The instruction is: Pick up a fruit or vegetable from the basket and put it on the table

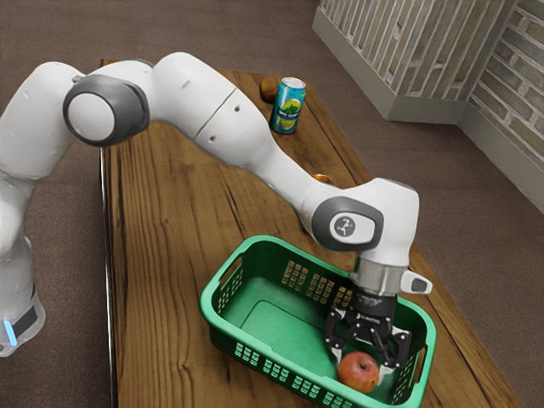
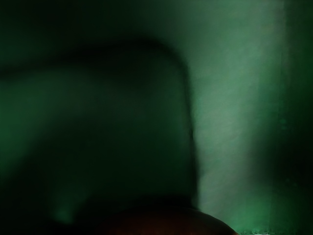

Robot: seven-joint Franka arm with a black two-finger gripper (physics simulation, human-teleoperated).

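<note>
Grasp step, we judge: apple point(image 1: 358, 372) at our jaws, inside basket point(image 1: 263, 354); clenched or released, we cannot tell. Next: confirm grip, lift.

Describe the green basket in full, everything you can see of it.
The basket is green, plastic-looking and roughly rectangular, with rounded corners and a smooth rim. Small square holes pierce its walls, a longer slot opens in each end, and a rounded outline marks its floor. It stands upright and open-topped on the wooden table. A red apple is inside, towards the exterior view's right. My gripper reaches in there; whether it touches the basket, I can't tell.
</note>
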